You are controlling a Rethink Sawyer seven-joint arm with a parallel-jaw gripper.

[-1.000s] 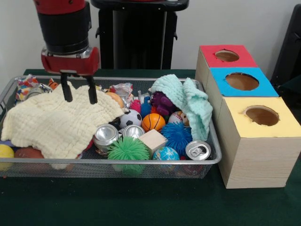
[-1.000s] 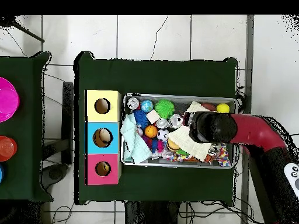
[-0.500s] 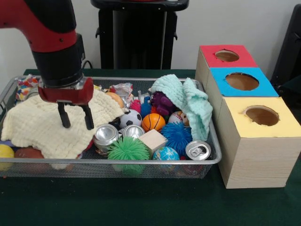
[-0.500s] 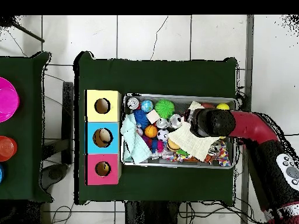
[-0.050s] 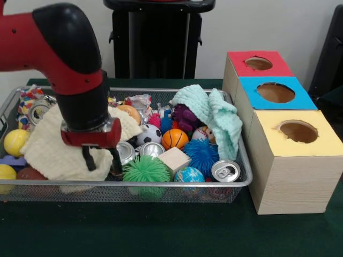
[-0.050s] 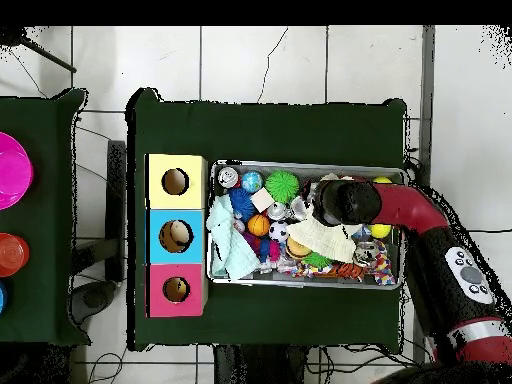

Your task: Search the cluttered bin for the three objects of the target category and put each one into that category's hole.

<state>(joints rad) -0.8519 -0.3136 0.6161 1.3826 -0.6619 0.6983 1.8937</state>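
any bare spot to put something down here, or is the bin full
The wire mesh bin is packed edge to edge, with the gripper low over the pale yellow cloth. Bare room is the green tablecloth in front of the bin, and the strip beyond the three-hole wooden box in the overhead view.

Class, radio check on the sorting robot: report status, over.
Gripper open, down at yellow cloth's edge. Silver can right beside fingers. Three holes unobstructed. Cloth bunched, covering part of bin.
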